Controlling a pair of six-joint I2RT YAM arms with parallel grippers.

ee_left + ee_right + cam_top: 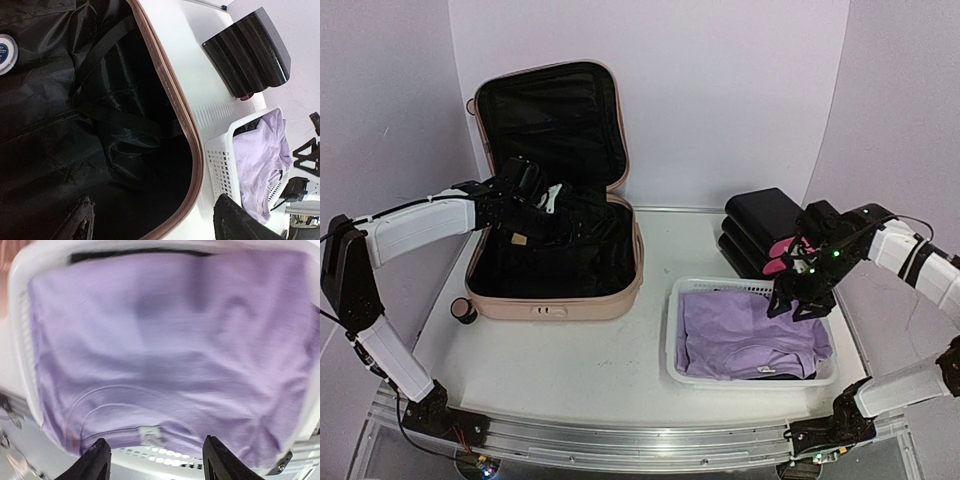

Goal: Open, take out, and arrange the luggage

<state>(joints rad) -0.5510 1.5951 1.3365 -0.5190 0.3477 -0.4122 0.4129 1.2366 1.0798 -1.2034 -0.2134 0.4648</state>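
The luggage (555, 305), a pale pink hard-shell suitcase, lies open on the left of the table with its lid standing up at the back. In the left wrist view its pink rim (172, 100) curves around black lining crossed by elastic straps. My left gripper (540, 220) reaches into the lower shell; its jaws (160, 225) are open over the lining with nothing between them. My right gripper (798, 305) hovers open over a lavender shirt (165, 340), and the space between its fingers (160, 462) is empty.
The shirt (740, 335) lies in a white perforated basket (672, 345) at front right. A black-and-pink stacked drawer box (765, 225) stands behind the basket. A small dark jar stands at the suitcase's front left corner. A small round white disc (5, 52) sits on the lining.
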